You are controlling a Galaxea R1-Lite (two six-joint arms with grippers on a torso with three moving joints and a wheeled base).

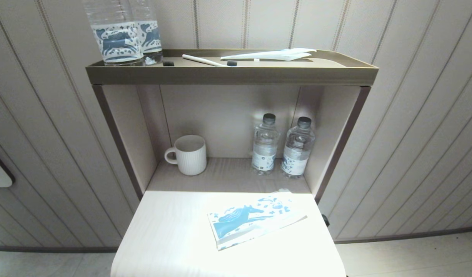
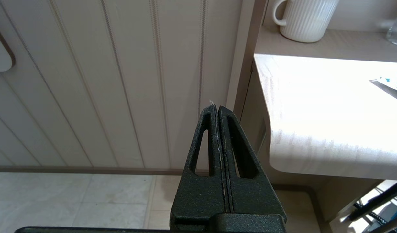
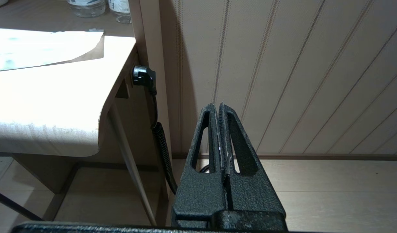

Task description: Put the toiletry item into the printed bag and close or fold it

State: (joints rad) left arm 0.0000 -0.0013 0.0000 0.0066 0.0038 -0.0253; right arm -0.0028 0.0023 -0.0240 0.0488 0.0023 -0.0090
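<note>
Wall (image 1: 412, 134): beige panels with vertical stitched stripes, filling both sides of the frame. Baseboard (image 1: 409, 234): dark strip, lower right. Floor (image 1: 412, 257): pale tiles, bottom corners. Shelf unit (image 1: 345, 134): centre, brown frame, open niche. Top tray (image 1: 232, 75): olive, upper centre. Tabletop (image 1: 162, 238): white woodgrain, lower centre, brightly lit, rounded corners.

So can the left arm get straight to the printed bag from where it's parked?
Probably yes. The left gripper is held out nearly level beside the table, jaws shut, empty. The printed bag lies flat in the open, nothing on it; the arm must first move over the table's edge.
</note>
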